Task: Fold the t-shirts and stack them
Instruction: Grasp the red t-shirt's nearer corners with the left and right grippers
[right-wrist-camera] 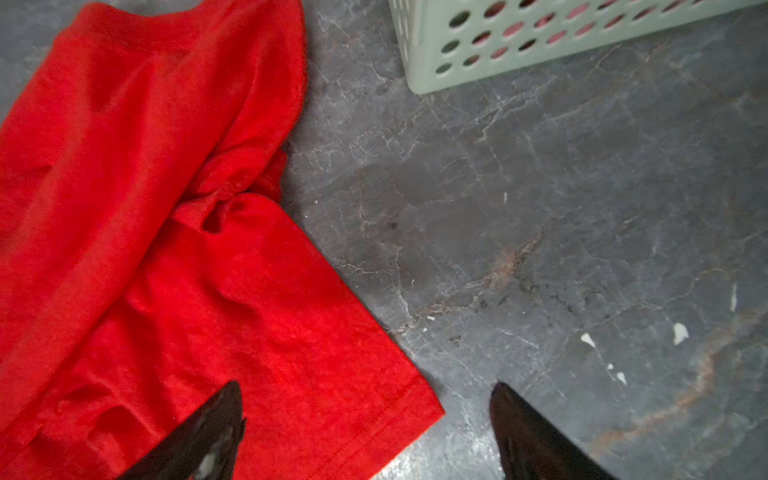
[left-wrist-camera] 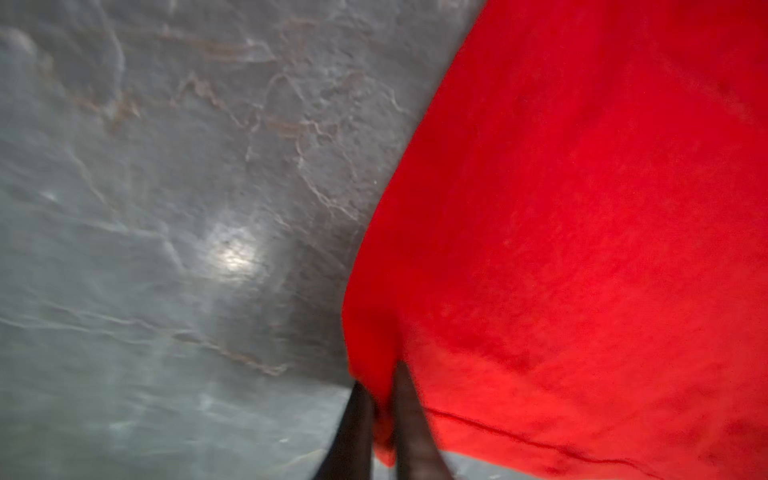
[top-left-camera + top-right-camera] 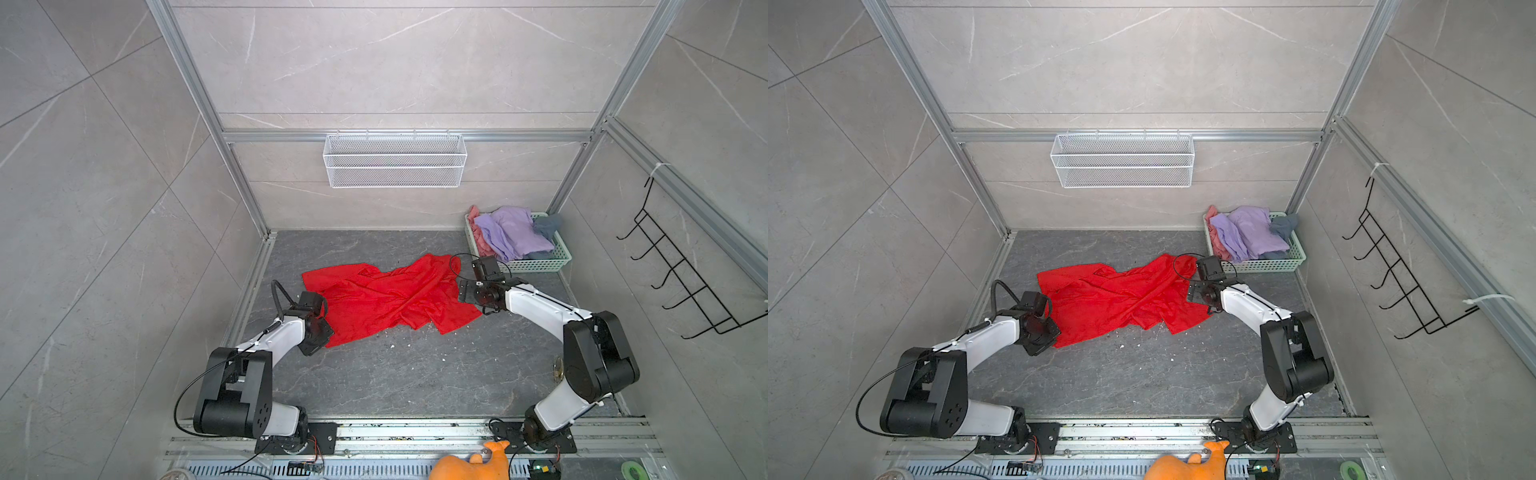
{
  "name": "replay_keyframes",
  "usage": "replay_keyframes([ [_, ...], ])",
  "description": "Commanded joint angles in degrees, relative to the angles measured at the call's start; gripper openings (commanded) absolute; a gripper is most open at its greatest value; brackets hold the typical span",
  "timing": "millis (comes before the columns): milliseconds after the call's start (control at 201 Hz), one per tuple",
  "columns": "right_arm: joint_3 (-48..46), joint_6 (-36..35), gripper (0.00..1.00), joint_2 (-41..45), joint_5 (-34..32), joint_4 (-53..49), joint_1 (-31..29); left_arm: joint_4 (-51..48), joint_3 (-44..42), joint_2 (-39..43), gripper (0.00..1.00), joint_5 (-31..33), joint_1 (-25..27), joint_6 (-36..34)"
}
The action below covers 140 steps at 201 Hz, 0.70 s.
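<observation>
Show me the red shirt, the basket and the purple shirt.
red shirt [image 3: 386,299], in a top view, on the crumpled middle of the cloth.
basket [image 3: 536,264], in a top view, on its near green wall.
purple shirt [image 3: 515,232], in a top view, on its uppermost fold.

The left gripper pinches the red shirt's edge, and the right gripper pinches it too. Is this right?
No. The left gripper does pinch the red shirt, but the right gripper is open over its corner; the right wrist view shows it.
</observation>
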<state>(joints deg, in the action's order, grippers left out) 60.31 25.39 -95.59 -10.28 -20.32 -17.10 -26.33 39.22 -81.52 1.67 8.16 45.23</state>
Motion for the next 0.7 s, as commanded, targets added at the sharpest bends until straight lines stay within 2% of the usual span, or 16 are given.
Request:
replay_keyframes([
  [0,0.1,1.62,0.93,-3.39,-1.83,-1.81,0.07,1.45,0.7,-0.32,0.0,-0.59,0.1,-0.39],
  [159,2.4,3.54,0.92,-7.99,-1.85,-3.85,0.58,1.28,2.08,0.54,0.0,-1.55,0.1,-1.64],
  [344,1.11,7.75,0.9,-9.24,-2.41,-4.01,0.79,1.19,1.59,2.33,0.0,-1.06,0.1,-1.29],
  [558,-1.04,12.42,0.82,-8.99,-0.19,-5.44,-0.2,0.37,2.61,2.95,0.0,-0.9,0.1,-1.65],
  [692,-1.38,12.61,0.71,-8.76,0.65,-4.94,-1.84,1.37,2.89,3.73,0.0,-1.54,0.1,-1.52],
])
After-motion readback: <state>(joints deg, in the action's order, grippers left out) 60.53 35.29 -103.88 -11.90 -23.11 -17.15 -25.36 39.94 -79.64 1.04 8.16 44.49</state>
